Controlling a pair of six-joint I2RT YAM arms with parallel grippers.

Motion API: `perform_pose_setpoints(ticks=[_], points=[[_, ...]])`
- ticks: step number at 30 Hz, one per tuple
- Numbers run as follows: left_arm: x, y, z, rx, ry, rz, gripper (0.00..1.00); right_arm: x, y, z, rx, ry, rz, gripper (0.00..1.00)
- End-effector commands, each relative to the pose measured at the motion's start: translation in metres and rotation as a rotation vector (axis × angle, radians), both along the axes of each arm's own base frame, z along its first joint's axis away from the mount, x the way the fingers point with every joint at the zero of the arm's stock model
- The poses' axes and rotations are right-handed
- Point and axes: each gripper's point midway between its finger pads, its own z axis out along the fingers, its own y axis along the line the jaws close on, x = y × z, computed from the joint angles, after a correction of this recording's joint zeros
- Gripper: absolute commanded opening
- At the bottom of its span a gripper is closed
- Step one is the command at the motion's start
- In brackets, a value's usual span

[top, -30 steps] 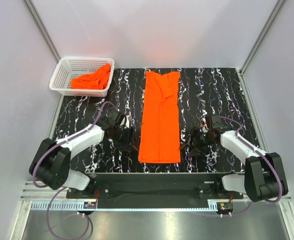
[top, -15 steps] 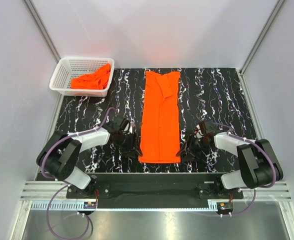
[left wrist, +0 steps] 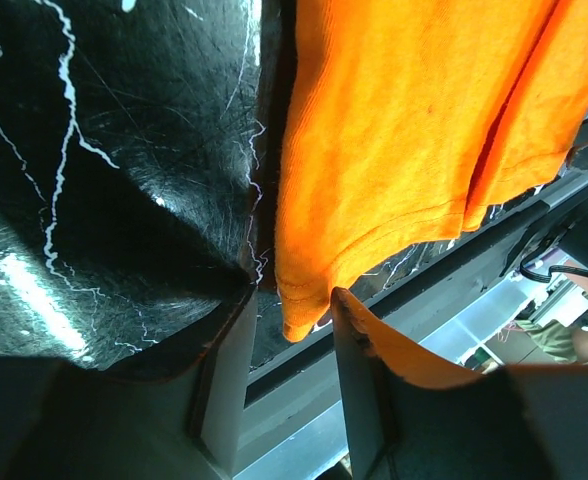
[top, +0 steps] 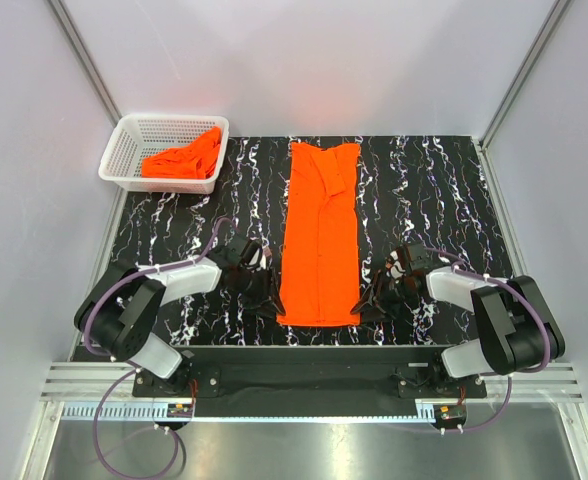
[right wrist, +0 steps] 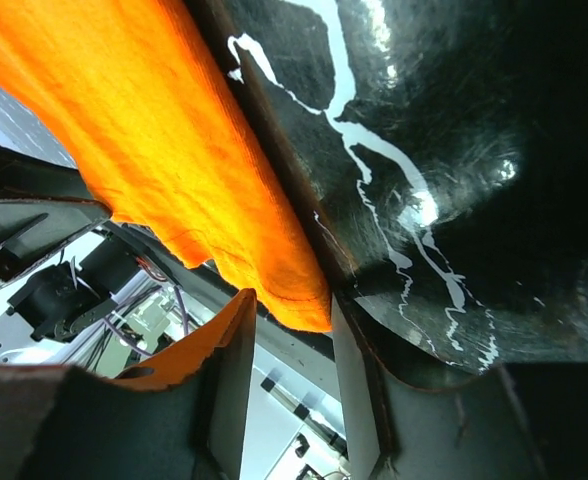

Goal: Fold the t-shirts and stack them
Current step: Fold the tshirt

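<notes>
Both near corners of the t-shirt point(top: 321, 240), a long strip down the table's point(top: 434, 190) middle, sit between parted jaws: left gripper point(top: 266, 299) and right gripper point(top: 367, 304) gape around the hem, apparently not yet pinching, placed to lift that end for folding.

One bright orange t-shirt point(top: 320, 240) is lying flat on the worktop point(top: 424, 190), folded into a long narrow strip running down the middle from the far edge almost to the near edge. A second t-shirt point(top: 184, 158) is sitting crumpled in the white mesh basket point(top: 174, 118) at the far left corner.
</notes>
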Motion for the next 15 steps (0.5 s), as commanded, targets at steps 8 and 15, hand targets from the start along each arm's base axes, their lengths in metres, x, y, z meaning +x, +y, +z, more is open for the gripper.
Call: perform_pose_setpoints(ticks=[8,15], points=[[-0.006,0.004,-0.012,0.023,0.008,0.002,0.26,-0.012,-0.007,-0.021,-0.061,0.021,-0.008,0.26],[-0.014,-0.004,-0.001,-0.019,-0.006,0.015,0.06,-0.022,-0.006,-0.012,-0.031,0.044,-0.059,0.0]])
